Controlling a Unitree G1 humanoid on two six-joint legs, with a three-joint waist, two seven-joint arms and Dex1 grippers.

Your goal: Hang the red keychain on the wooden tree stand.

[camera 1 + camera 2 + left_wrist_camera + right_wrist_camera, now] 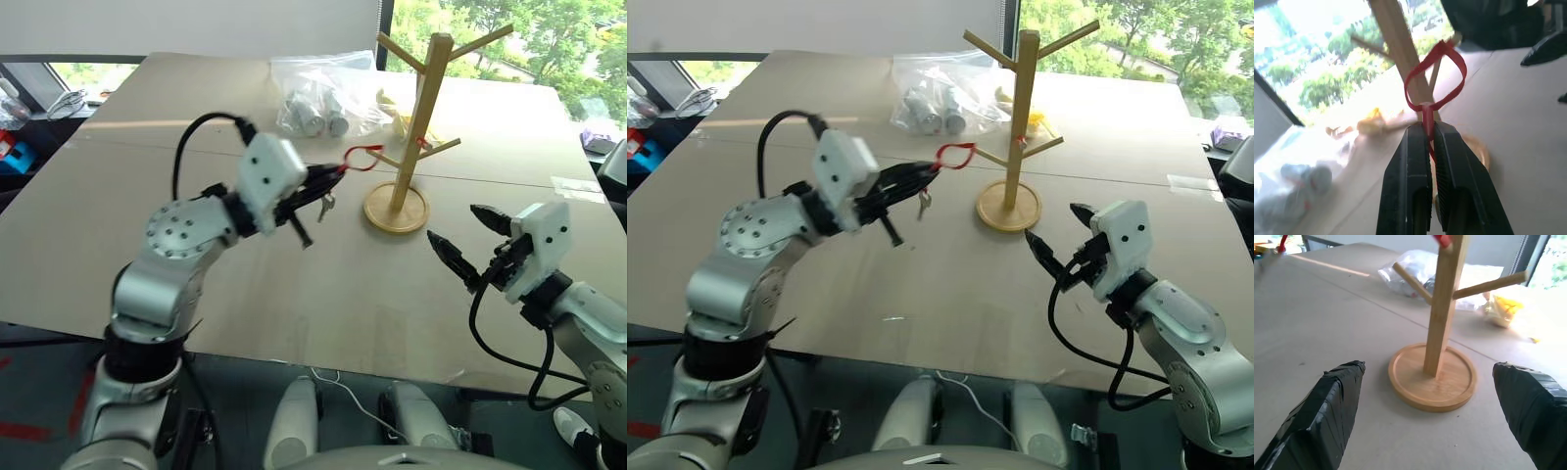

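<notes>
1. Brown and flat, the bench [294, 284] runs back towards windows with green trees behind. From the head camera, the left hand [328, 181] is lifted above the bench with its two black fingers pressed together on the red keychain [359, 157], a thin red cord loop that sticks out past the fingertips while its small dark metal key [326, 205] dangles below. The loop hangs just beside the wooden tree stand [411, 137], a tall light-wood post on a round base with upward-angled pegs, without touching it. A clear plastic bag [318, 93] lies behind the stand. The right hand [468, 243] hovers near the stand's base, fingers spread apart and empty.
2. Left wrist camera: both fingers [1410, 181] clamp the cord's knotted end, and the red loop stands in front of the post [1398, 44].
3. Right wrist camera: the two taped black fingers [1327, 416] stand wide apart, with the round base [1432, 382] between them on the bench.
</notes>
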